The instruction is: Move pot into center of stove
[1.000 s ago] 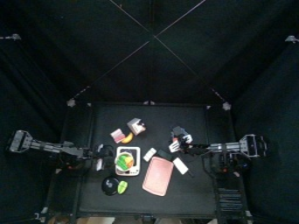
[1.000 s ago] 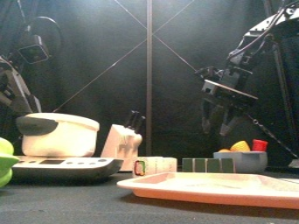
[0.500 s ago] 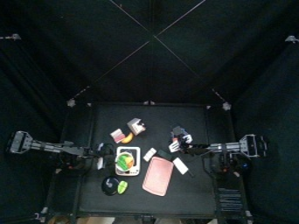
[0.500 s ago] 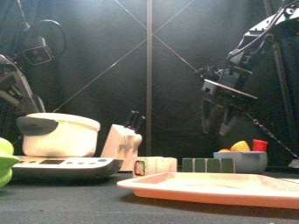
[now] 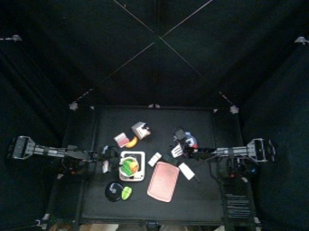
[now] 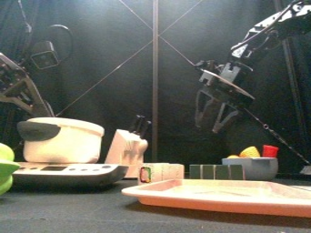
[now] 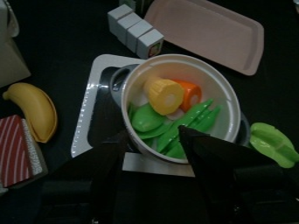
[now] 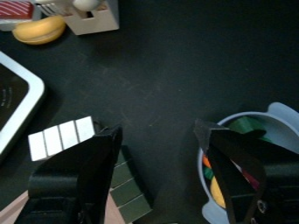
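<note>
A white pot (image 7: 181, 109) holding green, orange and yellow toy vegetables sits on a grey stove (image 7: 100, 96) with a black plate. It stands toward one side of the stove. My left gripper (image 7: 163, 175) is open just above the pot, its jaws at the near rim, one over the pot and one outside it. In the front view the pot (image 6: 61, 139) stands on the stove (image 6: 67, 176) at the left. In the top view the pot (image 5: 132, 163) is left of the table's middle. My right gripper (image 6: 217, 123) hangs open and empty, high over the right half (image 5: 182, 144).
A pink tray (image 6: 225, 193) lies at the front right of the stove. A yellow banana (image 7: 35, 109), small white boxes (image 7: 135, 26) and a green toy (image 7: 274, 144) lie around the stove. A blue bowl (image 8: 251, 157) of toy food sits under the right arm.
My right gripper has risen and moved left toward the table's middle. My left arm has shifted slightly near the pot.
</note>
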